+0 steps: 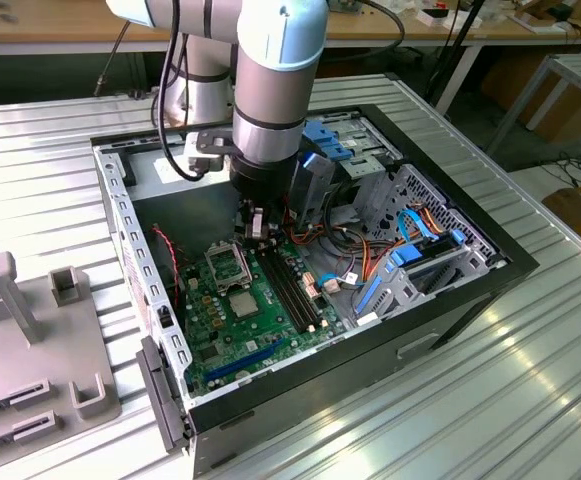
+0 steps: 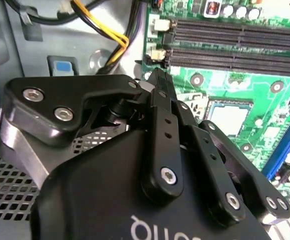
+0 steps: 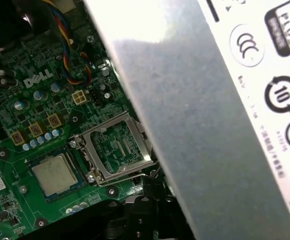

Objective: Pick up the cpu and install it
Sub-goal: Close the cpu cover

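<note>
The cpu (image 1: 242, 303) (image 3: 54, 173) (image 2: 229, 116), a small grey square, lies flat in its socket on the green motherboard (image 1: 215, 345). Beside it the hinged silver socket frame (image 1: 225, 263) (image 3: 117, 150) stands open, and nothing covers the chip. My gripper (image 1: 255, 228) (image 2: 157, 77) hangs inside the case, above the board just past the open frame and near one end of the memory slots. Its fingers are shut together with nothing between them, and they are clear of the cpu.
Long black memory slots (image 1: 290, 285) (image 2: 234, 35) run beside the socket. The grey power supply (image 3: 209, 125) sits close to the wrist. Coloured cables (image 1: 390, 250) and blue drive brackets (image 1: 335, 140) crowd the case's far side. A grey fixture (image 1: 30, 340) stands on the table at the exterior view's left.
</note>
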You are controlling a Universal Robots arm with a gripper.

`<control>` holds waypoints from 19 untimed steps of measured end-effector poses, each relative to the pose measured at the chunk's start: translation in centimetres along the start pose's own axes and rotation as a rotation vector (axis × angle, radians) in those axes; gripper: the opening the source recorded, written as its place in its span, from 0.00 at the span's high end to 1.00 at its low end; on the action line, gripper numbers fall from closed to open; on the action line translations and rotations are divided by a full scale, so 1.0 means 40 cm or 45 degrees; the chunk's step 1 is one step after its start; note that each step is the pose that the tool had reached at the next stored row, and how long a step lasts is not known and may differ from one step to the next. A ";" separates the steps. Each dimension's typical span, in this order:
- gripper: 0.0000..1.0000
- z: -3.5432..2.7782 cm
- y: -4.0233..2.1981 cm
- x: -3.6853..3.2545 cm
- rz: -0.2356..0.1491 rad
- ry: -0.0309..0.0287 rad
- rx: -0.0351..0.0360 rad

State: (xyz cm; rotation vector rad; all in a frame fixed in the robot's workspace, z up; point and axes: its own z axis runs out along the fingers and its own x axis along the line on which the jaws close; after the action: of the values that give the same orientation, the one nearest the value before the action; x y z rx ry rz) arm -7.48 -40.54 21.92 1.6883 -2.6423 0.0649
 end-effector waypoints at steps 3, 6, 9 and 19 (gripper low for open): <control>0.89 -0.006 -0.001 -0.001 -0.001 0.0326 0.0060; 0.89 -0.006 -0.003 -0.002 -0.003 0.1020 0.0324; 0.89 -0.007 -0.003 -0.002 -0.003 0.1293 0.0436; 0.89 -0.015 -0.005 -0.022 -0.003 0.1290 0.0437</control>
State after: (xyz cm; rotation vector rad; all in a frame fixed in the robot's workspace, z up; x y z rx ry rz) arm -6.92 -39.79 22.48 1.6509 -2.5804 0.1915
